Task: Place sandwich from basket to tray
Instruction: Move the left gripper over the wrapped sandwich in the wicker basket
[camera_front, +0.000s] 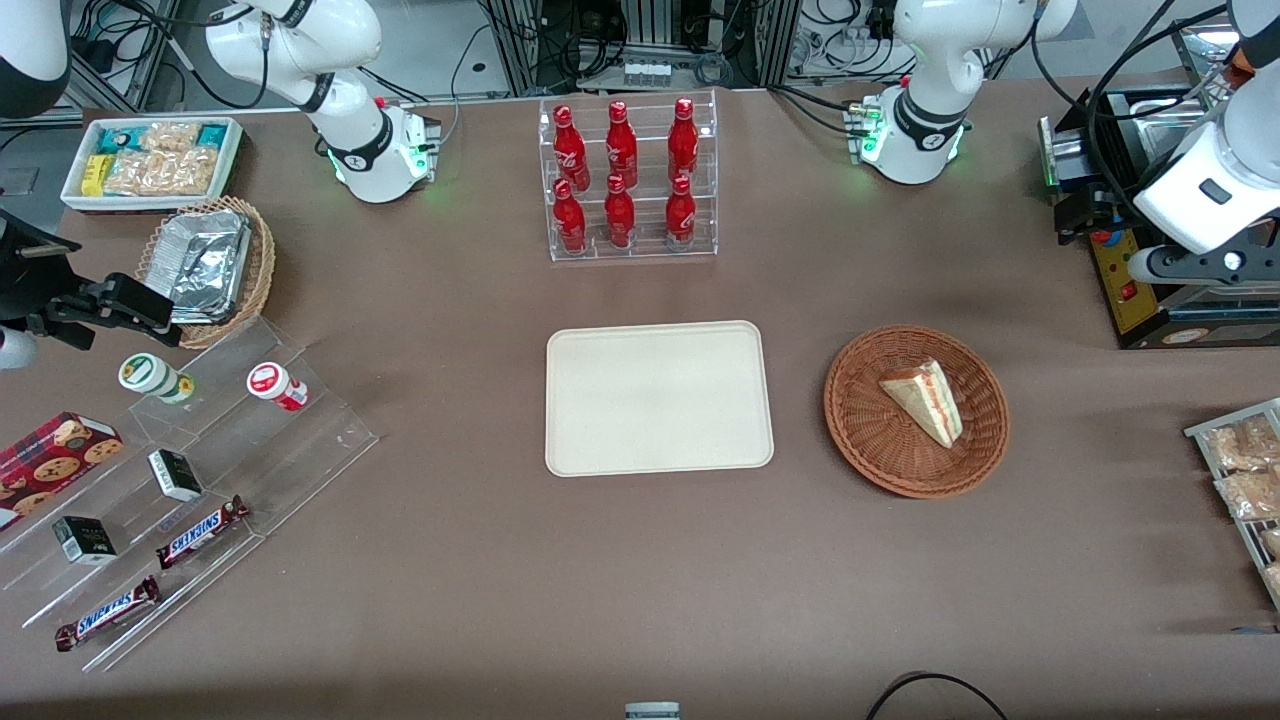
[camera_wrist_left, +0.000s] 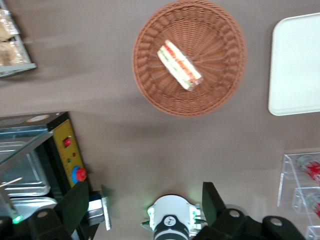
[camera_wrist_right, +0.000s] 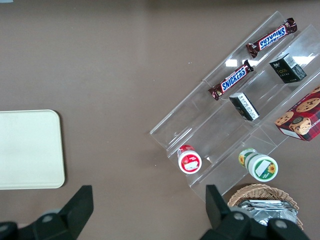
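The sandwich (camera_front: 925, 400), a pale wedge with red and green filling, lies in the round reddish-brown basket (camera_front: 870, 420). The cream tray (camera_front: 658, 398) lies bare beside the basket, toward the parked arm's end. My left gripper (camera_front: 1140, 268) hangs high above the table at the working arm's end, farther from the front camera than the basket and well apart from it. In the left wrist view the gripper (camera_wrist_left: 145, 205) is open and empty, its fingers (camera_wrist_left: 75, 200) wide apart, with the sandwich (camera_wrist_left: 180, 65), basket (camera_wrist_left: 215, 60) and tray (camera_wrist_left: 297, 65) below. The tray also shows in the right wrist view (camera_wrist_right: 30, 150).
A black and yellow appliance (camera_front: 1130, 270) stands under the gripper. A rack of snack packets (camera_front: 1245, 470) sits at the working arm's end. An acrylic rack of red bottles (camera_front: 628, 178) stands farther back than the tray. A stepped acrylic shelf (camera_front: 180, 480) and tan foil basket (camera_front: 210, 265) are at the parked arm's end.
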